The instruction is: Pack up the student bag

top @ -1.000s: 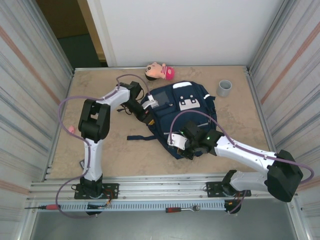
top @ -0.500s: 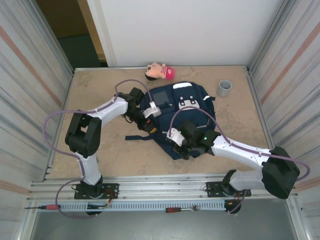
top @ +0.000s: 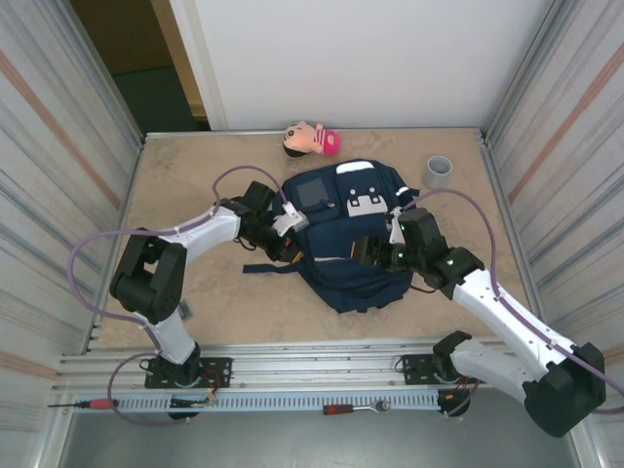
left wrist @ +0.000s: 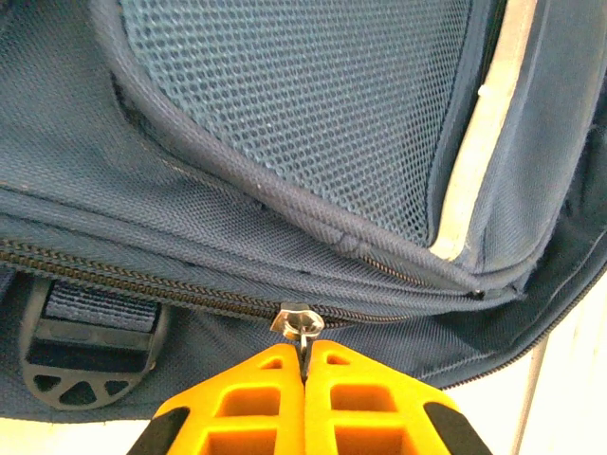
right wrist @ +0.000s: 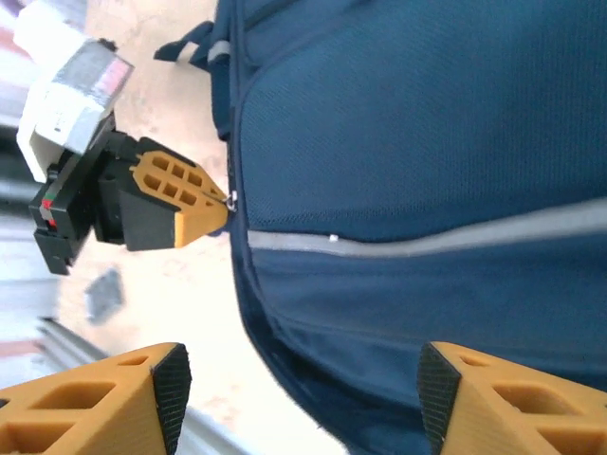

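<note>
Pinching small metal zipper pull [left wrist: 297, 320] on side of large navy-blue fabric backpack [top: 351, 234]: left gripper [left wrist: 303, 365]. Right gripper [right wrist: 302, 374] gapes wide over backpack. Backpack flat on surface [top: 195, 166]; soft, floppy, likely best grabbed by pull.

You have nothing legible to read in these views. In the centre of the top view, the white patch [top: 368, 203] on the student bag [top: 341, 273] carries only dark slots, no letters or numbers. In the upper left of the right wrist view, a grey label with a red band [right wrist: 98, 73] sits on a white housing [right wrist: 52, 114], but its print is too blurred for you to make out.
</note>
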Motion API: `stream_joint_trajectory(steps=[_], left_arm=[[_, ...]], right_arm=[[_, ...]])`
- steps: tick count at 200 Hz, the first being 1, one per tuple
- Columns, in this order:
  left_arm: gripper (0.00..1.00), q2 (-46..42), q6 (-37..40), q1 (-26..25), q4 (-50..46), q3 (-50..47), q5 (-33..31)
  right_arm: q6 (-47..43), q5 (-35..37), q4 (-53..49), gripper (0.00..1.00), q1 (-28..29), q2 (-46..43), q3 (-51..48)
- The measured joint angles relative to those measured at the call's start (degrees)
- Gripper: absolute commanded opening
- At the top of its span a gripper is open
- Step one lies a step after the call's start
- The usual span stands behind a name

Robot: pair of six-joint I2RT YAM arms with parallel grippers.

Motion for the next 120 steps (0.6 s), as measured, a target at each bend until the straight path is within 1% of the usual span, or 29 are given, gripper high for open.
stream_joint_trajectory(steps=[25, 51, 85, 120], left_arm=[[0.0, 0.0, -1.22, 0.0, 0.72, -0.02, 0.33], [0.0, 0.0, -1.42, 0.0, 0.76, -0.02, 0.31], [0.0, 0.0, -2.16, 0.0, 1.99, -0.5, 0.85], [0.0, -0.15, -3.82, 0.0, 4.46, -1.88, 1.77]], right_arm=[[12.96, -3.93, 1.18, 0.69, -1.42, 3.93, -2.01], [21.4, -5.44, 4.24, 0.7, -2.19, 7.96, -2.47], [28.33, -6.27, 9.11, 0.68, -2.43, 10.75, -5.07], [31.89, -6.27, 10.97, 0.69, -2.58, 13.6, -5.14]])
